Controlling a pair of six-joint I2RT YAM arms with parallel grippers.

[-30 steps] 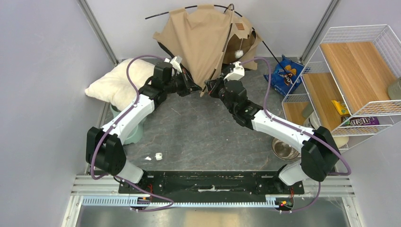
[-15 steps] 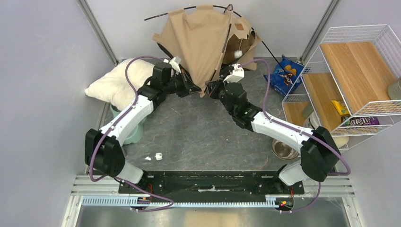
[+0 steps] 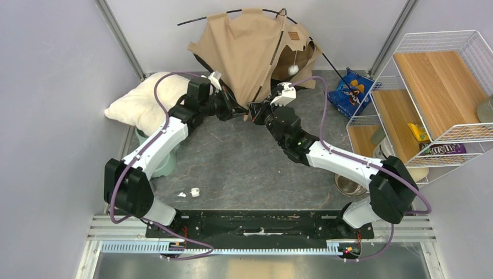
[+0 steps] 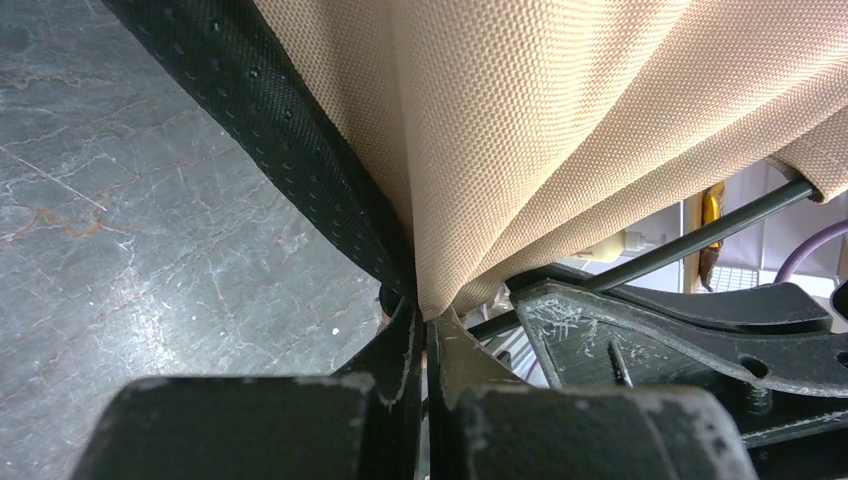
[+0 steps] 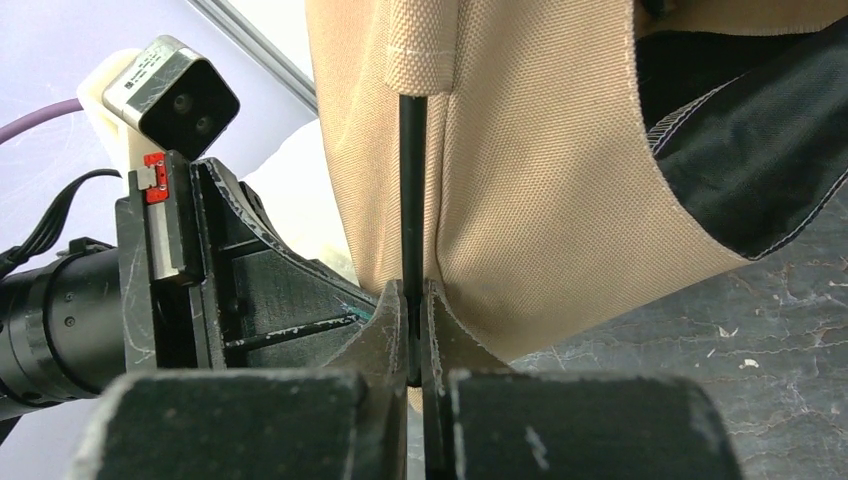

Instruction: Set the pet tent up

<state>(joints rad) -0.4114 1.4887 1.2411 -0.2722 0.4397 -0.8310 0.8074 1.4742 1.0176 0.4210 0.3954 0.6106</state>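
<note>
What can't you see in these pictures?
- Inside the pet tent: top view, its tan fabric covers it.
- The pole tip: right wrist view, the shut right gripper hides it.
- The fabric corner: left wrist view, pinched inside the left gripper.
- The steel bowl: top view, partly under the right arm.

Bright, even, diffuse light fills the overhead view, leaving only faint, soft shadows under the arms on the grey desk (image 3: 250, 168) and no glare. Both wrist views show the pet tent (image 4: 560, 130) weave crisply, while the left tool (image 4: 424, 345) and right tool (image 5: 418, 335) are dark and slightly blurred at the bottom edge.
</note>
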